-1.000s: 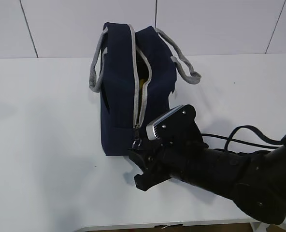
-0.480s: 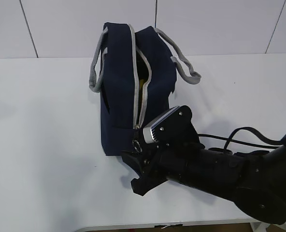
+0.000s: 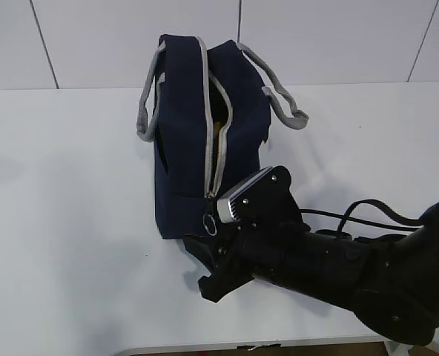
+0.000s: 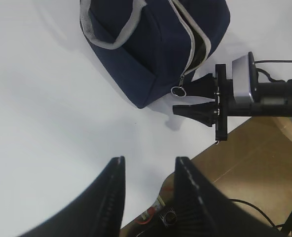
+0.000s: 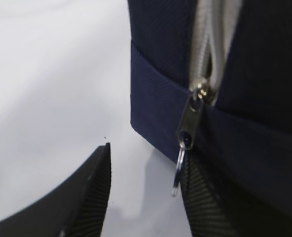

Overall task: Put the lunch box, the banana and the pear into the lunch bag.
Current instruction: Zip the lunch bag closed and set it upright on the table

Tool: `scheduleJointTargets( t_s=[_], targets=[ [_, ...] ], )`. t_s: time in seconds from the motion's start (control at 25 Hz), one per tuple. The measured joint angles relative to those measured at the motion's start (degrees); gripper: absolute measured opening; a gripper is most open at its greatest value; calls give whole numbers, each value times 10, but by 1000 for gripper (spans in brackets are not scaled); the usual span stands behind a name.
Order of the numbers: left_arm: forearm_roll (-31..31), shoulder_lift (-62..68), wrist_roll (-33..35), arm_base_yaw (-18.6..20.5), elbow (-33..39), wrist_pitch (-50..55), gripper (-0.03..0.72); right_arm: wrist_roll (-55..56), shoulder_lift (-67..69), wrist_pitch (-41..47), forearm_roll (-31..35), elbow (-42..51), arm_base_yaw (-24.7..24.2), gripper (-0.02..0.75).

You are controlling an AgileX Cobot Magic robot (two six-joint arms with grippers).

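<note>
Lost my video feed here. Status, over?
Right gripper open beside ring pull, not gripping. Left gripper open, empty. Lunch bag upright, zipper partly open. Nothing in the way.

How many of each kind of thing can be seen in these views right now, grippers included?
Lunch bag: 1
Grey handles: 2
Ring pull: 1
Yellow item glimpsed inside, kind unclear: 1
Grippers, left gripper and right gripper: 2
Total: 7
</note>
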Motion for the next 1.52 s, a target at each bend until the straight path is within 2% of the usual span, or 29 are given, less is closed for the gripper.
scheduleJointTargets(
  t_s=[0.2,0.44,0.56,0.92,1.52],
  targets=[
    [0,0,0,0,0,0,239,0,0,-2,1,0,0,373],
    [0,0,0,0,0,0,239,1,1,-3,9,0,0,261],
    [0,0,0,0,0,0,239,1,1,-4,12,0,0,235],
    [-2,0,0,0,0,0,239,1,1,-4,56,0,0,230],
    [-4,0,0,0,0,0,239,1,1,-2,61,0,0,229]
  ],
)
